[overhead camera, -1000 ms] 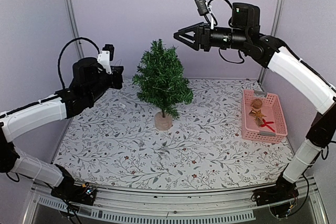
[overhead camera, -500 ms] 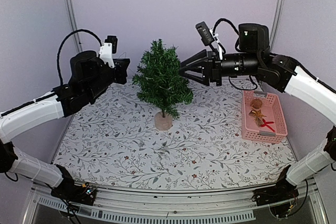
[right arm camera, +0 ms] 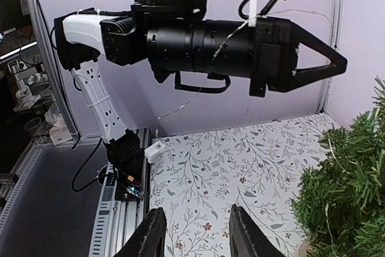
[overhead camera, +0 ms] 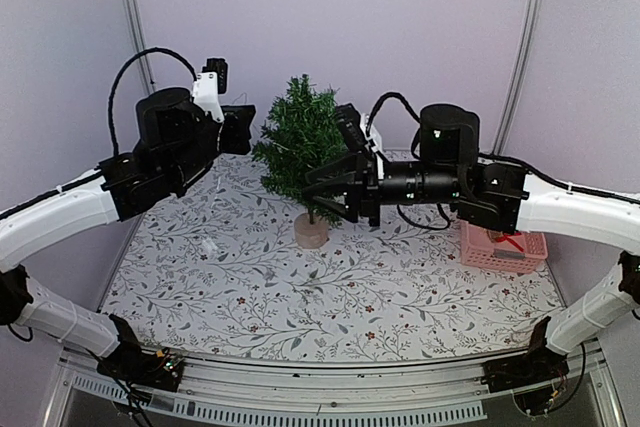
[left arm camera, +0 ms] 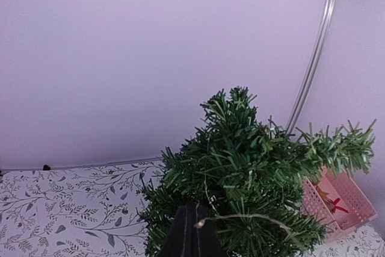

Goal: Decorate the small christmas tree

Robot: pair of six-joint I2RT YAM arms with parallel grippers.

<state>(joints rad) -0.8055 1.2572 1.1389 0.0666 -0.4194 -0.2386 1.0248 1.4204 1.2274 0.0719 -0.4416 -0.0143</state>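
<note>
Two arms converge on the small christmas tree (overhead camera: pixel 305 147), which stands upright on its round wooden base (overhead camera: pixel 311 232) toward the back centre of the floral-patterned table (overhead camera: pixel 400 287). Its long axis is vertical and shows no lean. The left gripper (left arm camera: pixel 191 218) is clenched fully. A thin fairy-light wire (left arm camera: pixel 252 216) leaves its tip with one small lit bulb there and trails rightward over the needles, so I judge the wire is pinched between the fingers. The left gripper sits at crown height, just beside the upper-left branches, and in its wrist view the tree lies straight ahead and slightly below. In the right wrist view the same wire runs back along that gripper and down toward a small white box (right arm camera: pixel 157 148) hanging in the air, possibly the battery pack. The right gripper (right arm camera: pixel 195 212) has its fingers parted with nothing between them. It points leftward at the lower foliage above the base, with branches just off its right side in its own view. Whether it touches the needles I cannot tell. The key relation is that the tree lies between the two grippers, with the wire-bearing left one high and the empty right one low. My judgement is that the right is placed to catch the wire on the far side. The pink basket (overhead camera: pixel 505 250) with ornaments sits at the right, partly behind the right arm. No brand, label or legible writing is visible anywhere.
</note>
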